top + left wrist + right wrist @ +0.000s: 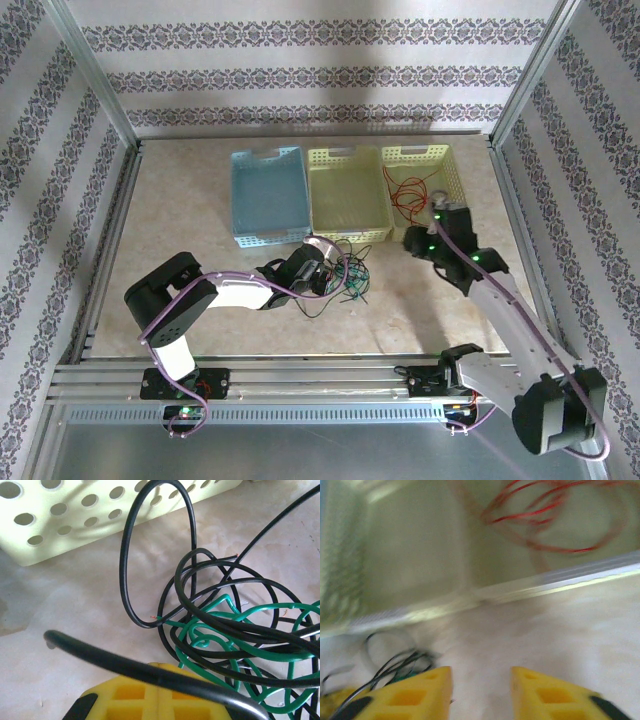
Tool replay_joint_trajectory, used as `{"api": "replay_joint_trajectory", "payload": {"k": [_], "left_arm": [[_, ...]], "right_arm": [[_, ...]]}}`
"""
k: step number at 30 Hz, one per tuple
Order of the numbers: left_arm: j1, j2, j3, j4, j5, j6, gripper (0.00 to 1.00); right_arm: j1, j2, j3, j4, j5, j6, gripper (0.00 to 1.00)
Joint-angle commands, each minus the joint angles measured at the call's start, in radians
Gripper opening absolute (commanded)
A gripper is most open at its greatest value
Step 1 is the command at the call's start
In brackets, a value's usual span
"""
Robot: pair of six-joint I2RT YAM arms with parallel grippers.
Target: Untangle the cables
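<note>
The black cable and the dark green cable lie knotted together on the table in front of the middle basket. In the left wrist view the black cable's loops weave through the green cable's coils. My left gripper sits at the tangle's left side. Its yellow fingers are pressed shut, and one blurred black strand runs across them. The red cable lies coiled inside the right basket, as the red cable also shows in the right wrist view. My right gripper hovers open over bare table just before that basket.
A blue basket, a middle yellow-green basket and the right yellow-green basket stand in a row at the back. The middle basket's perforated wall is close behind the tangle. Metal frame rails edge the table.
</note>
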Motion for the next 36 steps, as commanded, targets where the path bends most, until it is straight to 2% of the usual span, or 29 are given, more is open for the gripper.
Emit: {"api": "replay_joint_trajectory", "payload": {"k": [1, 6, 8, 15, 21, 24, 26, 30, 32, 34, 36], "left_arm": [[-0.012, -0.017, 0.001, -0.063, -0.016, 0.032, 0.00], [-0.014, -0.004, 0.010, -0.060, -0.007, 0.022, 0.00], [-0.013, -0.002, 0.012, -0.058, -0.005, 0.020, 0.00], [-0.013, -0.002, 0.014, -0.052, -0.010, 0.011, 0.00], [-0.013, -0.001, 0.014, -0.052, -0.005, 0.004, 0.00], [-0.013, -0.003, 0.011, -0.046, -0.002, 0.001, 0.00], [-0.013, -0.005, 0.004, -0.035, 0.004, -0.003, 0.00], [-0.013, -0.008, -0.021, -0.003, 0.004, -0.030, 0.00], [-0.013, -0.008, -0.031, 0.009, -0.001, -0.041, 0.00], [-0.013, -0.009, -0.038, 0.011, -0.008, -0.048, 0.00], [-0.012, -0.007, -0.042, 0.011, -0.014, -0.049, 0.00]], "right_arm": [[0.137, 0.030, -0.011, 0.081, -0.133, -0.057, 0.47], [0.195, 0.112, 0.025, 0.099, -0.128, -0.036, 0.62], [0.207, 0.146, 0.043, 0.097, -0.121, -0.033, 0.64], [0.244, 0.262, 0.088, 0.080, -0.094, -0.001, 0.63], [0.260, 0.324, 0.097, 0.111, -0.071, 0.043, 0.58], [0.257, 0.346, 0.095, 0.133, -0.060, 0.070, 0.53], [0.256, 0.356, 0.087, 0.165, -0.070, 0.086, 0.47], [0.250, 0.355, 0.078, 0.191, -0.036, 0.112, 0.15], [0.244, 0.331, 0.072, 0.189, -0.012, 0.118, 0.04], [0.232, 0.289, 0.062, 0.180, 0.011, 0.113, 0.00], [0.218, 0.228, 0.056, 0.160, 0.053, 0.101, 0.00]]}}
